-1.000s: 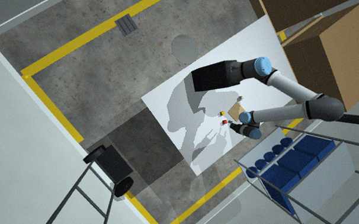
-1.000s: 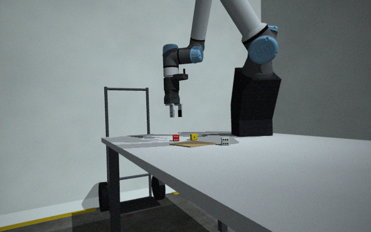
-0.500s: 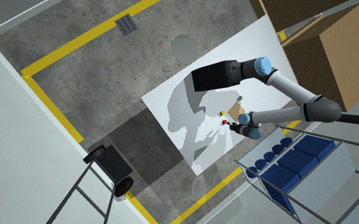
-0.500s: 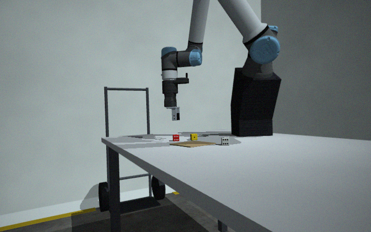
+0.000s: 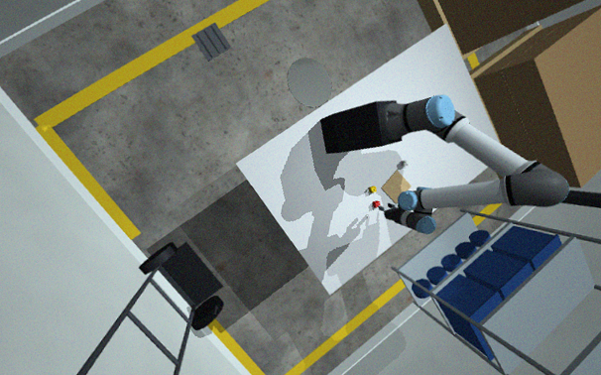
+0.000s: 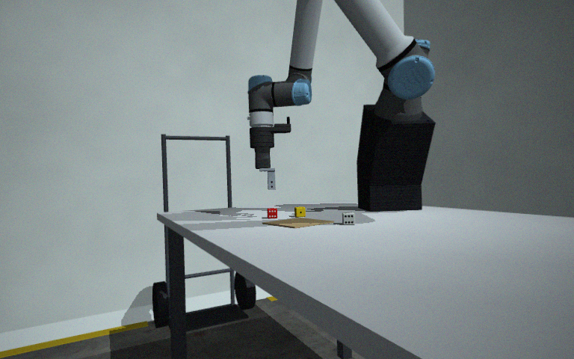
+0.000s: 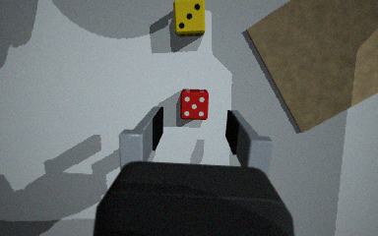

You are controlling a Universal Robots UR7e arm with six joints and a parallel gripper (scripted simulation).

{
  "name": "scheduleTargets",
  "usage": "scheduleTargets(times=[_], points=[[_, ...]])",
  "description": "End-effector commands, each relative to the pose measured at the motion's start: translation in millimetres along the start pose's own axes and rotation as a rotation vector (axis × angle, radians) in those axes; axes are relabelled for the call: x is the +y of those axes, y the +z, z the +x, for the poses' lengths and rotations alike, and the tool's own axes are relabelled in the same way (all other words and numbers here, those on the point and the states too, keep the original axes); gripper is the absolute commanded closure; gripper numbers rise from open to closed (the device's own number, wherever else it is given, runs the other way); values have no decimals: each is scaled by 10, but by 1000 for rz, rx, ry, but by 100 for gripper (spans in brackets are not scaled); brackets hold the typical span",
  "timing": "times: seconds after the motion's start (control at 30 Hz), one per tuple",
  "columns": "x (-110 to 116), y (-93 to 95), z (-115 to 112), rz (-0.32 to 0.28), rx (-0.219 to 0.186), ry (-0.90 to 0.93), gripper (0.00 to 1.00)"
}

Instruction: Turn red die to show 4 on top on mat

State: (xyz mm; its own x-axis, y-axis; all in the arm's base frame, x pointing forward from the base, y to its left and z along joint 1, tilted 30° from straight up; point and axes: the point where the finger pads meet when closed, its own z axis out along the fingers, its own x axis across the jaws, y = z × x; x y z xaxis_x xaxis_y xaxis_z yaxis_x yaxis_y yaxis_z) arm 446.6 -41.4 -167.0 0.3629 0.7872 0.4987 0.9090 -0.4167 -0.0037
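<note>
The red die [image 5: 376, 204] [image 6: 272, 212] [image 7: 194, 104] lies flat on the table, off the mat, with 5 on top and a 6 facing the exterior camera. The tan mat [image 5: 396, 184] [image 6: 296, 223] [image 7: 305, 74] lies flat beside it, to the right in the wrist view. The yellow die [image 5: 372, 189] [image 6: 299, 212] [image 7: 189, 17] shows 3 on top. The white die [image 5: 402, 163] [image 6: 348, 218] shows six pips on a side; its top is unreadable. My gripper [image 6: 271, 188] [image 7: 194, 121] is open and empty, well above the table. In the wrist view, the red die appears just beyond the fingertips.
The white table [image 5: 459, 70] [image 6: 466, 262] carries the dice and mat. The arm's black base [image 5: 355, 126] [image 6: 393, 161] stands on it. A shelf rack with blue bins [image 5: 524, 250] and a large cardboard box [image 5: 591, 94] stand near the table.
</note>
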Motion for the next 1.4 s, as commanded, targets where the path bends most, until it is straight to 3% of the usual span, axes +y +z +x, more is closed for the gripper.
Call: scheduleTargets(times=[0.0, 0.07, 0.1, 1.37], points=[[8, 2, -3, -1, 1, -21, 0], [8, 2, -3, -1, 1, -22, 0], [8, 2, -3, -1, 1, -22, 13], [8, 3, -3, -1, 1, -22, 13]])
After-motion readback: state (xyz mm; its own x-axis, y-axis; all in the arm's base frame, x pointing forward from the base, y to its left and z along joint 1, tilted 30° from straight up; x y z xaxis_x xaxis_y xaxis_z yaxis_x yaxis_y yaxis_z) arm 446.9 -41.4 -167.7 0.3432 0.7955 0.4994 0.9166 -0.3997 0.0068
